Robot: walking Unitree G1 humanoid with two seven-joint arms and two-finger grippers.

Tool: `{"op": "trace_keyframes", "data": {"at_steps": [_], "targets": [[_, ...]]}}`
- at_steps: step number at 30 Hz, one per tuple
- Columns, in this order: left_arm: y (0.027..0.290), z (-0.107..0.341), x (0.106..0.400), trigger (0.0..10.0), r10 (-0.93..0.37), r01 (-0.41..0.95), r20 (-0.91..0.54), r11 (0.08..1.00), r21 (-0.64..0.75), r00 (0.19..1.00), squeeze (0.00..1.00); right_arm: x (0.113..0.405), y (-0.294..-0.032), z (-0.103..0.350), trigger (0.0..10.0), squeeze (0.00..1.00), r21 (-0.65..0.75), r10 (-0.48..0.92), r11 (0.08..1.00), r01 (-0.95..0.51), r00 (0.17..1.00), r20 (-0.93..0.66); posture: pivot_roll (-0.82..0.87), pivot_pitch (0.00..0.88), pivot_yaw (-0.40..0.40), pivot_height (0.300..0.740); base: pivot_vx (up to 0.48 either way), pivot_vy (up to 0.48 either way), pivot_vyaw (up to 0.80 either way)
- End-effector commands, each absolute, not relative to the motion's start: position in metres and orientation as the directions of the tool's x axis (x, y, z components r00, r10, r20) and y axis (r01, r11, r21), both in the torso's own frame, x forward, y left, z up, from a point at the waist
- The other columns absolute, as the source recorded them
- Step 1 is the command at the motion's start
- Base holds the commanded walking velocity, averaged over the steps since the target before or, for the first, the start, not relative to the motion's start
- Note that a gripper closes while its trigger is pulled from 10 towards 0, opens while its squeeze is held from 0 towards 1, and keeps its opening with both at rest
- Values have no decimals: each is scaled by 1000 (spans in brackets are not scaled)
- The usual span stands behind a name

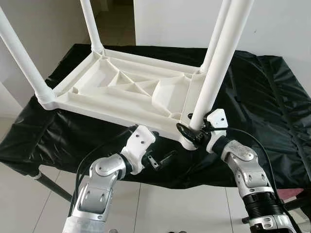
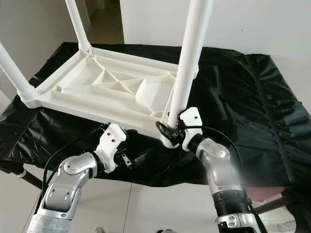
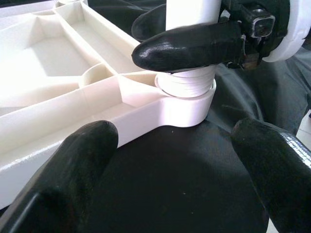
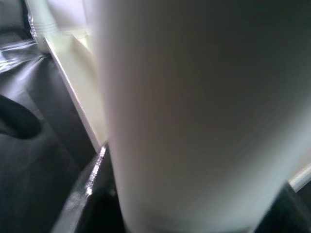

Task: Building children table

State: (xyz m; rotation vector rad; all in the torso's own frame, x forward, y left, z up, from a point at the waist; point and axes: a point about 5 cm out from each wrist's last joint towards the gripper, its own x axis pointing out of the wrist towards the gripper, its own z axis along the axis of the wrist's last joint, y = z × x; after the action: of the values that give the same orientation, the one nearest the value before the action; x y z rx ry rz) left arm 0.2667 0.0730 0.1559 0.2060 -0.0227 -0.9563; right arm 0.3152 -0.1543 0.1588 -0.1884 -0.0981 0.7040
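The white ribbed plastic tabletop (image 1: 131,92) lies upside down on the black-draped surface (image 1: 272,111), four white tubular legs standing in its corner sockets. Right pincer (image 1: 190,131) grips the nearest leg (image 1: 214,77) at its base, seating apparently unfinished. Left pincer (image 3: 165,165) hovers open, just beside that corner.

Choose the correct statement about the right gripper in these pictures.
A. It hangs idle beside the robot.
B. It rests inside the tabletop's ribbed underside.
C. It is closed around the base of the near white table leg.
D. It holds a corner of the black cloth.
C: the right gripper has its black fingers wrapped around the near white table leg just above its corner socket.
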Motion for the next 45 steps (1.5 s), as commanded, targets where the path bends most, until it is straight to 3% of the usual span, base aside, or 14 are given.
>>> {"op": "trace_keyframes", "data": {"at_steps": [1, 3, 4, 5, 6, 7, 16, 22, 32, 36, 44, 45], "targets": [[80, 152, 274, 10000, -704, 701, -65, 686, 195, 708, 0, 315, -154, 150, 0, 0, -197, 670, 726, -659, 742, -15, -8, 59, 5, 740, 0, 0, 0], [80, 152, 274, 10000, -704, 701, -64, 687, 192, 707, 0, 316, -157, 150, 0, 0, -184, 654, 742, -645, 756, -14, -16, 56, 8, 740, 0, 0, 0], [79, 151, 274, 10000, -705, 703, -63, 686, 189, 706, 0, 316, -160, 151, 1098, 0, -164, 644, 754, -636, 765, -10, -18, 56, 7, 740, 0, 0, 0], [79, 151, 274, 10000, -705, 703, -63, 686, 189, 706, 0, 316, -160, 151, 1098, 0, -164, 644, 754, -636, 765, -10, -18, 56, 7, 740, 0, 0, 0], [78, 151, 274, 10000, -707, 704, -63, 685, 188, 704, 0, 317, -161, 152, 8392, 0, -155, 636, 762, -628, 772, -3, -18, 56, 7, 740, 0, 0, 0], [78, 150, 274, 10000, -710, 707, -63, 682, 186, 702, 0, 317, -164, 152, 10000, 0, -157, 606, 785, -599, 796, -9, -22, 56, 6, 740, 0, 0, 0], [75, 148, 272, 10000, -719, 717, -66, 674, 178, 692, 0, 317, -166, 147, 10000, 0, -179, 451, 875, -450, 892, -36, -33, 65, 18, 740, 0, 0, 0], [76, 149, 272, 10000, -718, 716, -66, 673, 187, 693, 0, 315, -162, 149, 10000, 0, -77, 285, 955, -286, 958, -17, -16, 77, 3, 740, 0, 0, 0], [79, 147, 270, 10000, -699, 698, -66, 694, 180, 712, 0, 293, -138, 140, 10000, 0, 62, -120, 991, 122, 992, -35, -8, 99, -13, 740, 0, 0, 0], [78, 147, 269, 10000, -699, 697, -62, 696, 174, 713, 0, 289, -123, 141, 10000, 0, 88, -93, 991, 97, 995, -44, -12, 102, -10, 740, 0, 0, 0], [79, 148, 270, 10000, -703, 701, -66, 689, 183, 708, 0, 290, -131, 146, 10000, 0, 63, -84, 994, 86, 996, -41, -20, 103, -8, 740, 0, 0, 0], [80, 148, 270, 10000, -702, 699, -64, 691, 183, 710, 0, 292, -133, 148, 10000, 514, 62, -84, 994, 86, 996, -32, -25, 102, -6, 740, 0, 0, 0]]}}
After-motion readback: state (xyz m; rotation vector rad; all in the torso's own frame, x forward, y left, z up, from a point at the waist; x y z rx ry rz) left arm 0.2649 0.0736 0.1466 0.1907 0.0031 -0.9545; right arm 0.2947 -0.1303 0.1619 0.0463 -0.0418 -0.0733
